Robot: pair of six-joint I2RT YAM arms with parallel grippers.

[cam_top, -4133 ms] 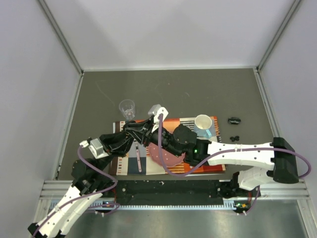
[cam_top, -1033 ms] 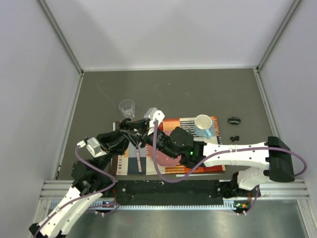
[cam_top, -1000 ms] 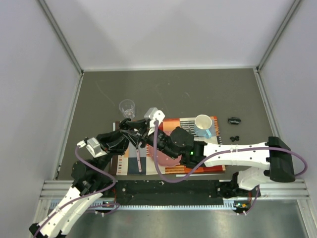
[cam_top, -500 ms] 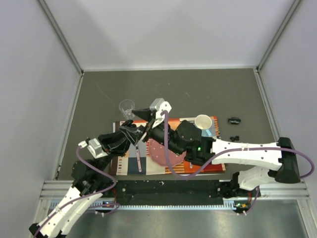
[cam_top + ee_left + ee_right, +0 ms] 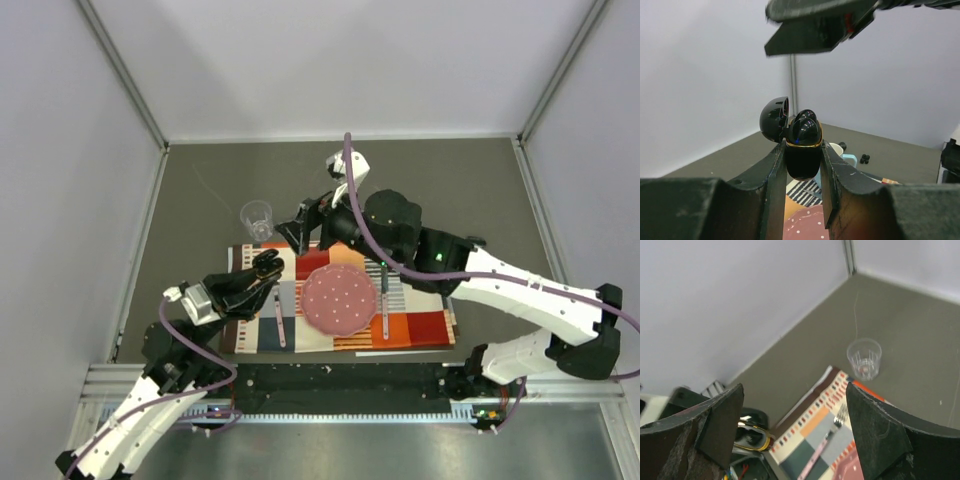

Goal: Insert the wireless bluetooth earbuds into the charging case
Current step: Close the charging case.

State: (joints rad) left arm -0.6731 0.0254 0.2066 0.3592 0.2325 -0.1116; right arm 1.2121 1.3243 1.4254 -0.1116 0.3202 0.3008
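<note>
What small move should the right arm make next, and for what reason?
Probably swing the right gripper toward the earbuds. It stands open and empty, while the left gripper holds the open charging case, and two small black buds lie on the table beyond the mug. Whether the case already holds a bud, I cannot tell.

My right arm [image 5: 520, 290] slants across the surface's right side and bars the way to that edge. My right gripper [image 5: 298, 222], jaws wide, hangs beyond the charging case [image 5: 802, 145] in my left gripper [image 5: 266, 264]. The clear cup [image 5: 257, 215] stands near it. The surface [image 5: 450, 170] along the far edge lies open.
</note>
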